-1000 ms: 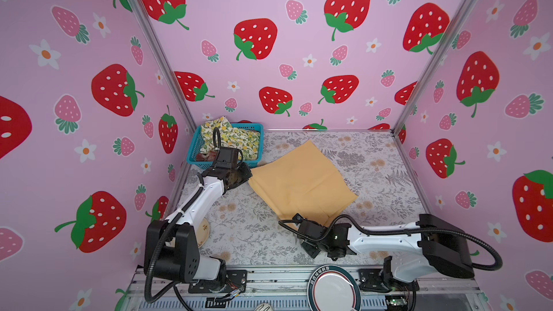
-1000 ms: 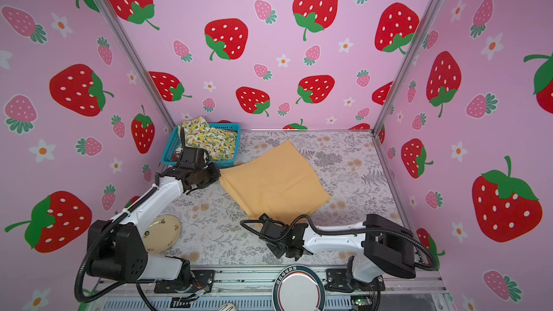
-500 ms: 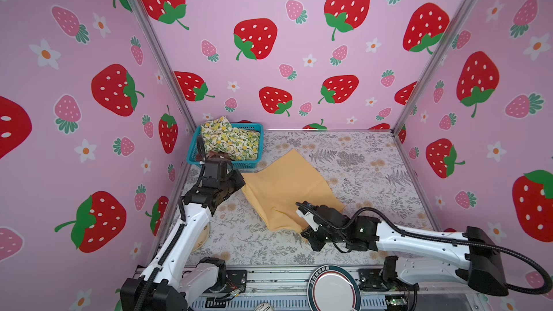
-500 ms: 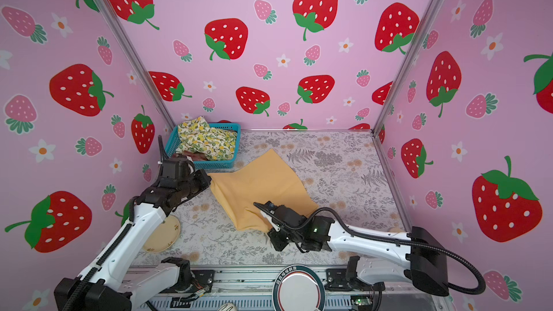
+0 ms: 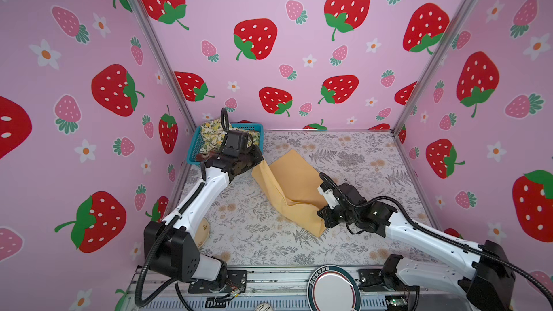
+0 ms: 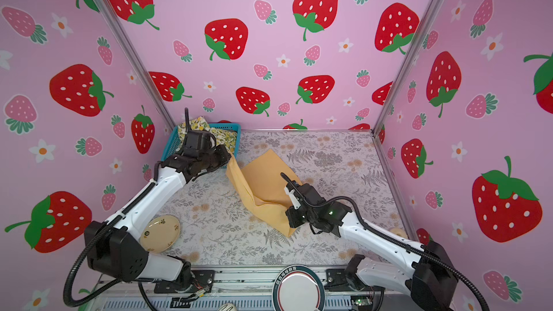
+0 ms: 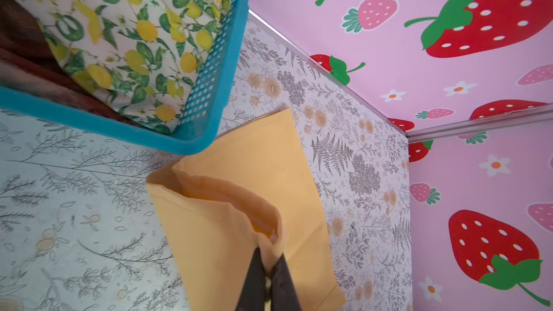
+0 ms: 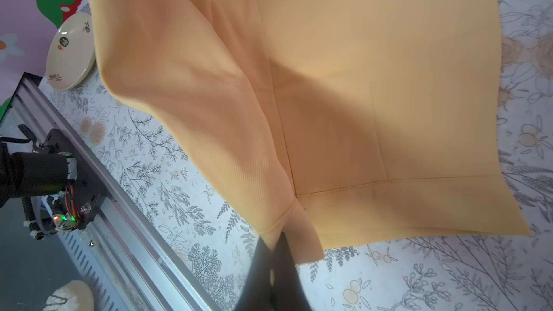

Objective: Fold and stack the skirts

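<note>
**Item 1, mustard skirt** (image 5: 294, 185): plain yellow cloth in the middle of the table (image 5: 368, 157), its far corner just beside the basket (image 5: 194, 149). One long edge is raised off the surface. The rest lies flat beyond it, toward the right wall.

**Item 2, left gripper** (image 7: 268, 267): jaws clenched on the far corner of the raised edge, close to the basket.

**Item 3, right gripper** (image 8: 273, 257): jaws clenched on the stitched corner at the near end of the same edge, toward the front rail.

**Relation of note:** the held edge follows the skirt's long axis, running diagonally from the basket down to the front, with one gripper at each end. The flat body of the cloth lies to the right of that line. By my reading, the fold calls for both corners to travel rightward together over the flat part. Neither arm is spare.

**Item 4, lemon-print skirt** (image 7: 134, 43): heaped in the basket, unfolded.

**Item 5, plaid skirt** (image 7: 21, 52): dark red-brown cloth in the basket, partly under the lemon print and mostly hidden.

**Item 6, plate** (image 6: 160, 233): near the left arm's base, well apart from the cloth.
</note>
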Motion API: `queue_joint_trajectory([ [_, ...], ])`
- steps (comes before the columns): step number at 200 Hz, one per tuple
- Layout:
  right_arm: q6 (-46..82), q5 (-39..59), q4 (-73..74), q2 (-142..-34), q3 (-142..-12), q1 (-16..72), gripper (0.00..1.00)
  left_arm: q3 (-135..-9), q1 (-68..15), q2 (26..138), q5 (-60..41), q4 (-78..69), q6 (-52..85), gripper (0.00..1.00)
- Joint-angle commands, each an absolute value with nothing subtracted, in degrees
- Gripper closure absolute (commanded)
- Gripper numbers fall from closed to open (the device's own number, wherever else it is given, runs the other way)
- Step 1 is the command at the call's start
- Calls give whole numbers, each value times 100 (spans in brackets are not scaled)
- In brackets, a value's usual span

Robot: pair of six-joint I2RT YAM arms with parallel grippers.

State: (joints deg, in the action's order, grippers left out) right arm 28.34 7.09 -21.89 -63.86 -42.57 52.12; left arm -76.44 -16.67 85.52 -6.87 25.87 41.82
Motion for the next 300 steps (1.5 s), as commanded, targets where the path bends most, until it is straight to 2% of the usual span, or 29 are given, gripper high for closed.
queue_joint_trajectory([
  [1,2751,882,-2246,-6439,-4184,4993,100,-8266,-1796,9030,-612,2461,4283,100],
  [147,2607,1194,-1640,-7129,-3924,3435,100,-11355,-2198,12525,-703,2846,4491,100],
  [300,2417,981,-1340,-7782,-3946,2837,97,-12223,-2216,13670,-699,3127,4591,100],
])
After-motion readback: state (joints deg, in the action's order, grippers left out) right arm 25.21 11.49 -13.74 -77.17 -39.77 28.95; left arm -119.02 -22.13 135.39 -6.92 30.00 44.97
